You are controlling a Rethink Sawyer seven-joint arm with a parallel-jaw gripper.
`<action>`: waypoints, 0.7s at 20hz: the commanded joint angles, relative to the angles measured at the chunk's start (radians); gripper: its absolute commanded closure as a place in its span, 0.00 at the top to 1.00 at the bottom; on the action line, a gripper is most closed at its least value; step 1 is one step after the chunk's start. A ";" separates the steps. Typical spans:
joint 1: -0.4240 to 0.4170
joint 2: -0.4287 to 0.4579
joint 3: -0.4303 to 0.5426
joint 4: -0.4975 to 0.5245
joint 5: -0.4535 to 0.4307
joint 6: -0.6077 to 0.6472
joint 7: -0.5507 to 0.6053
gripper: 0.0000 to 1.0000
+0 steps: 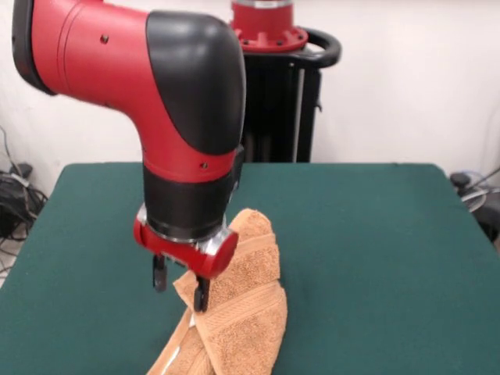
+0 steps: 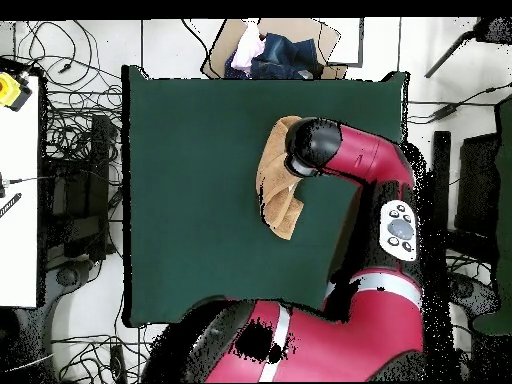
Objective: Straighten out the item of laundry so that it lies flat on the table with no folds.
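Spreading under everything you see is the dark green table (image 1: pixel 375 250), which fills a large part of both views and is bare apart from the cloth. Next in size is your red and black arm (image 1: pixel 156 86); in the front view it comes down from the upper left and bends at a black elbow, and in the overhead view its wrist end lies over the towel's upper part.

Look now at the towel (image 1: pixel 246 312), an orange-tan terry piece that is far from flat. In the front view it lies as a long, bunched strip, one rounded end just behind the wrist and the other end running off the lower edge of the picture. Folds cross it, and a woven band shows on the near part. A pale edge, perhaps its label, peeks out low on its left side. In the overhead view it (image 2: pixel 281 190) sits in the table's upper right part, well inside the edges, as a narrow crumpled shape.

Smallest is the gripper (image 1: pixel 180 285), pointing down over the cloth. Its two dark fingers (image 1: pixel 159 275) stand apart, with a clear gap between them. One fingertip is over a raised corner of the towel, while the other hangs free beside it. That corner is not pinched.
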 commanded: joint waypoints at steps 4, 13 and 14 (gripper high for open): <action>-0.019 0.066 0.158 -0.028 -0.035 -0.047 -0.069 1.00; -0.015 0.054 0.156 -0.030 -0.049 -0.042 -0.066 1.00; -0.015 0.053 0.157 -0.029 -0.049 -0.042 -0.065 1.00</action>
